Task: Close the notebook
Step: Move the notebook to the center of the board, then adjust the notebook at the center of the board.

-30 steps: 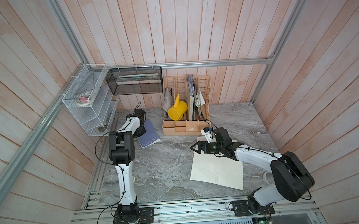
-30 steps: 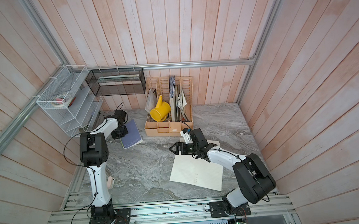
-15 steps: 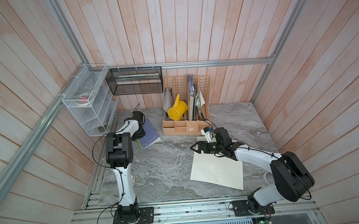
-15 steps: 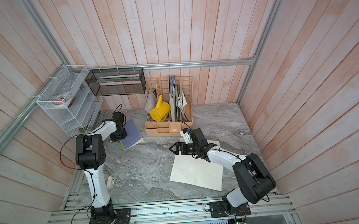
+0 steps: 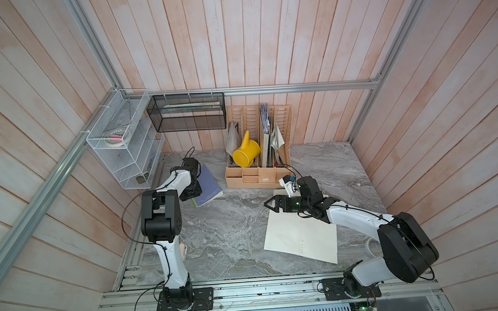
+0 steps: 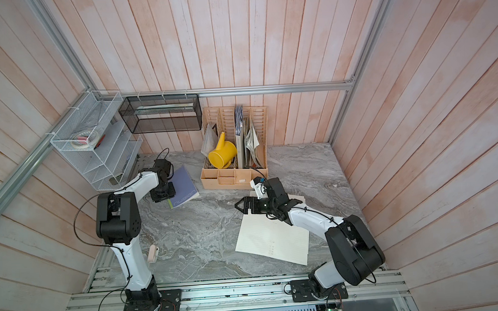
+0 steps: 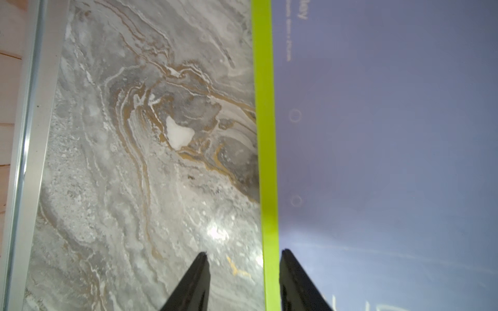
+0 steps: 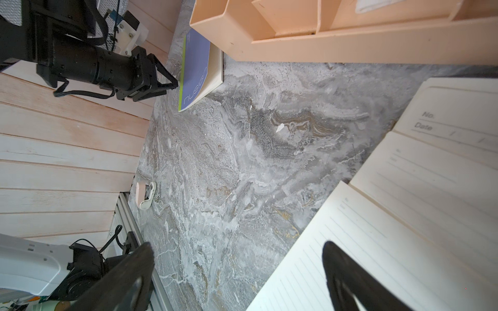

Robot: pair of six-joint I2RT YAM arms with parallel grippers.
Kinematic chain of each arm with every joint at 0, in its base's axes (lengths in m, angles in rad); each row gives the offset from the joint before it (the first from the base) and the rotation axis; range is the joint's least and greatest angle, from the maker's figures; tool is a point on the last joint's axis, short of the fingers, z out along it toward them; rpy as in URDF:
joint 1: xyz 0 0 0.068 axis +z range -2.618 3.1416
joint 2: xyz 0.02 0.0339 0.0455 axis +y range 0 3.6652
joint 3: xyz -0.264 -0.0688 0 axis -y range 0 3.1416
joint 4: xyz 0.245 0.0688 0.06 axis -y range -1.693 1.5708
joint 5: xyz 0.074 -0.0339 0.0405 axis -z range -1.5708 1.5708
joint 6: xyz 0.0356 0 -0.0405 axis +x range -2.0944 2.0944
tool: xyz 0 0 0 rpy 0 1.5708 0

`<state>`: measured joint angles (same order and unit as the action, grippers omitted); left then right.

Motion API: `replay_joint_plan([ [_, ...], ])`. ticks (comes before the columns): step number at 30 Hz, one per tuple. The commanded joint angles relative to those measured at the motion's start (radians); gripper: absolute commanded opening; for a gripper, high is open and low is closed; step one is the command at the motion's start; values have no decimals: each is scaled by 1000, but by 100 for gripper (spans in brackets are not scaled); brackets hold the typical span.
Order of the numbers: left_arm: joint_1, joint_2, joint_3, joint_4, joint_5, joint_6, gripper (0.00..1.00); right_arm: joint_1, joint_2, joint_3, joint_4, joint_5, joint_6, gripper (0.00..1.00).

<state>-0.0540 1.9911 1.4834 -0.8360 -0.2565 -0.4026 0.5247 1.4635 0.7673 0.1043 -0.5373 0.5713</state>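
Purple lime-spined notebook (image 5: 210,184) looked shut already, I reckon. Left claw (image 7: 244,254) was part-open, empty, spine edge between its jaws. Next: just lift clear.

Pale plank walls (image 5: 265,44) (aluminium-framed) around a grey marble tabletop (image 5: 217,237)

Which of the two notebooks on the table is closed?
The purple notebook with the lime spine, beside the left gripper. The cream notebook by the right gripper lies open, its lined pages showing.
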Motion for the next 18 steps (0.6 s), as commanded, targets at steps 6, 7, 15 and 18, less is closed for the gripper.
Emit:
replay_joint_plan([
  [6, -180, -237, -111, 10, 158, -26, 52, -6, -67, -8, -40, 12, -15, 98],
  [7, -198, -262, -135, 23, 200, -35, 52, -9, -72, -10, -49, 18, -18, 98],
  [15, -335, -522, -464, 294, 625, -172, 53, -67, -144, -79, -116, 48, -24, 98],
  [18, -392, -580, -559, 371, 693, -224, 53, -81, -179, -114, -143, 75, -11, 98],
])
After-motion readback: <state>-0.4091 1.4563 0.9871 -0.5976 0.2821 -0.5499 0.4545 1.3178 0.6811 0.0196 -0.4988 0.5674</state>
